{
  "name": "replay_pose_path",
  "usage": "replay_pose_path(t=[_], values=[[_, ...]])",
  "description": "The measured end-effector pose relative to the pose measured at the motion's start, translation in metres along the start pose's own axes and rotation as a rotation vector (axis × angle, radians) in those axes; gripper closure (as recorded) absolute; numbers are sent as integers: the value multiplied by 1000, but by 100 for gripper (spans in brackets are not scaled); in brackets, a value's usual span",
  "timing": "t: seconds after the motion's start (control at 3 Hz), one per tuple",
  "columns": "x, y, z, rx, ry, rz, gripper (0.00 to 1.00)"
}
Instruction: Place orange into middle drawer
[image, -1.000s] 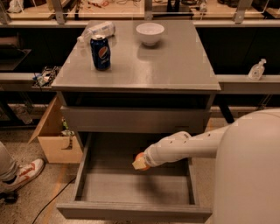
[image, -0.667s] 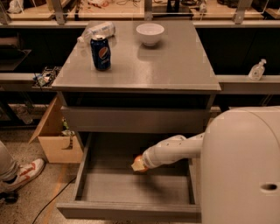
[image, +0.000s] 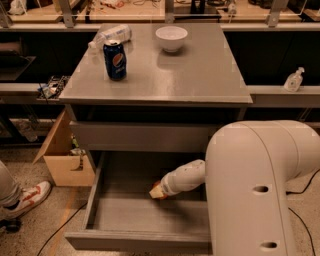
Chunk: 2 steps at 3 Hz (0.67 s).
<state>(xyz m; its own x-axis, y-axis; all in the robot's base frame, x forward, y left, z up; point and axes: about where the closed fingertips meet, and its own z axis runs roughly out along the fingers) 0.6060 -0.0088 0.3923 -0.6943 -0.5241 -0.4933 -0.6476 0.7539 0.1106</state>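
A workroom with a speckled floor holds a grey cabinet, benches behind it. The gripper sits low inside the pulled-out middle drawer, just above the bare floor near its back right, reaching in from the white arm that fills the right foreground. An orange-coloured patch at its tip is, I judge, the orange, brought down so that it won't roll or drop; whether the gripper is clamped on it or has let go, I cannot tell. Above, the closed drawer front stays clear of the reach. On the counter stand a Pepsi can and white bowl, well apart from the work.
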Motion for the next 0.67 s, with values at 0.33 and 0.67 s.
replay_pose_path(t=[0.33,0.67], values=[[5,-3,16,1,13,2,54],[6,-4,19,3,14,0,31]])
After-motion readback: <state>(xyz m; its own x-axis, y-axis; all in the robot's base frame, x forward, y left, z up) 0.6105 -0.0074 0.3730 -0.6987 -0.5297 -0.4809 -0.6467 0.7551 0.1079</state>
